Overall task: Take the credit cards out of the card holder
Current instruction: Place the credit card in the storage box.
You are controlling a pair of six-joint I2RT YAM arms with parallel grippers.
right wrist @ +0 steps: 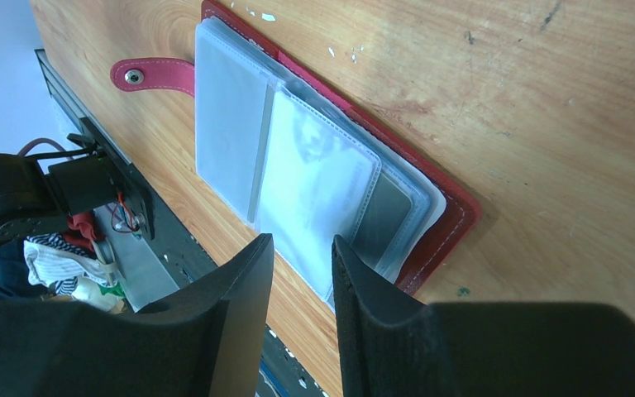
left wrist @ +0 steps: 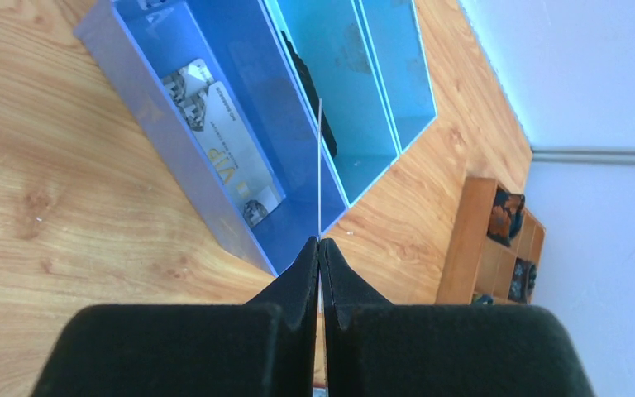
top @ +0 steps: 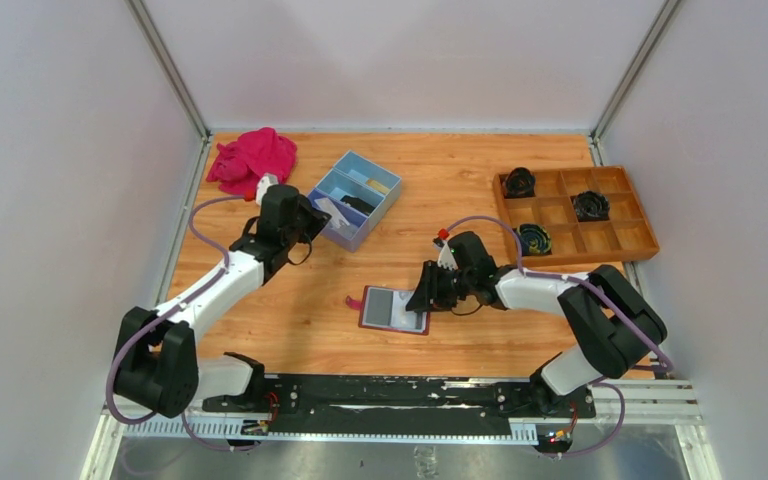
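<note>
Farther from us, the left gripper [left wrist: 320,244] clamps one credit card [left wrist: 320,165] edge-on above the blue box [left wrist: 339,50]; its wrist view alone shows a second card [left wrist: 230,153] inside. We see the right gripper [right wrist: 302,244], jaws apart, over the open card holder [top: 394,308], near centre.

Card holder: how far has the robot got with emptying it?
Done: a VIP card lies in the blue box. In hand: the left gripper pinches a thin card edge-on above that box. Left: the right gripper hovers open over the open card holder, where a grey card seems to remain.
</note>
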